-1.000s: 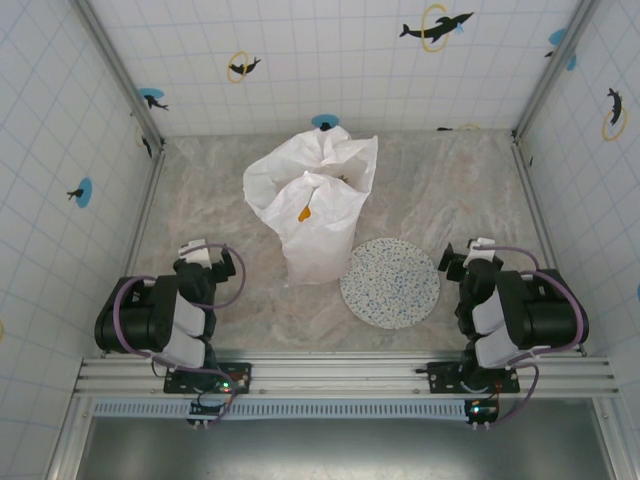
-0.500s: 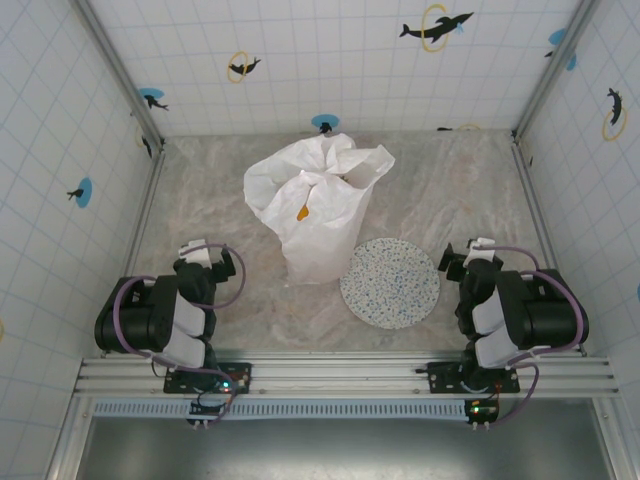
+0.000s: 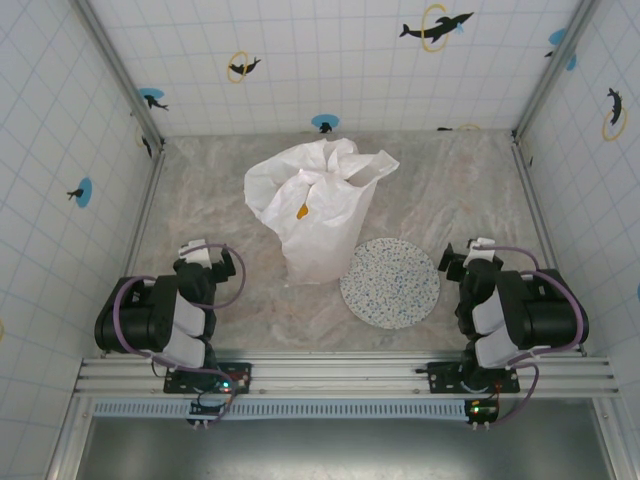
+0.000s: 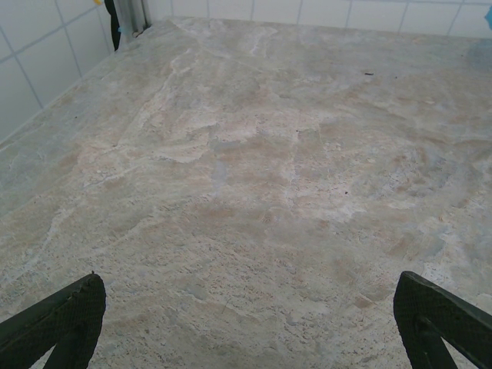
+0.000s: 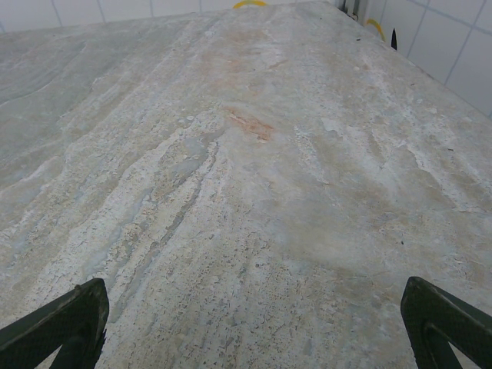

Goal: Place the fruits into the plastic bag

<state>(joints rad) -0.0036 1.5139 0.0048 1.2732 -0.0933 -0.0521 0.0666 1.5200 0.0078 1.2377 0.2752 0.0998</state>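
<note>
Top external | plastic bag point(image 3: 318, 225) long axis near-far — crumpled mouth far end | left hand point(image 4: 247, 327), right hand point(image 5: 254, 327) released

Ahead of me the large crinkled white thin plastic bag point(image 3: 318, 230) stands upright mid-bench, towards the far edge, its top bunched and gaping. One small yellow-orange toy fruit point(image 3: 303, 211) shows inside.

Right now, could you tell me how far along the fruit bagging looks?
Done, it seems: the plate is bare, and an orange piece shows inside the mouth of the plastic bag, which stands upright beside it. In hand: nothing; the left gripper and right gripper are open over bare table. Left: likely nothing, though the bag hides the rest of its contents.
</note>
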